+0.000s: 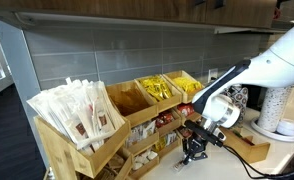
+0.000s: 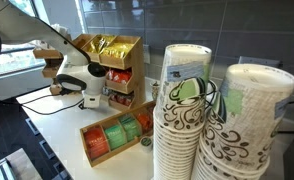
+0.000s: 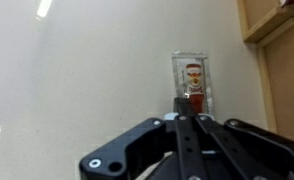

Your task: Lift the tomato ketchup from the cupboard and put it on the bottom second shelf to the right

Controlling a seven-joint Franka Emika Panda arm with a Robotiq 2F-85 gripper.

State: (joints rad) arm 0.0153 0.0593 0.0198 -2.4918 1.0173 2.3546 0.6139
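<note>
The pincer (image 3: 190,110) is gripping the tomato ketchup (image 3: 191,78): in the wrist view its black fingers (image 3: 157,135) are meeting on the lower edge of the small flat sachet, which is sticking out beyond the tips, its red print facing the camera. The sachet is still down at the pale tabletop (image 3: 77,70), and a corner of light wood is showing at the upper right of that view.

In an exterior view the white arm (image 1: 272,60) is reaching in from the side and the pincer (image 1: 194,143) is hovering low, just in front of the lower bins at the near end of the cupboard (image 1: 62,150). The sachet itself is too small to pick out there. White paper-wrapped packets (image 1: 82,105) are filling one top bin and yellow sachets (image 1: 157,90) are lying in the bins beside it.

In an exterior view the cupboard (image 2: 136,60) is standing behind the arm (image 2: 72,75), while stacked paper cups (image 2: 182,110) are crowding the foreground beside a low wooden tray (image 2: 92,150)
</note>
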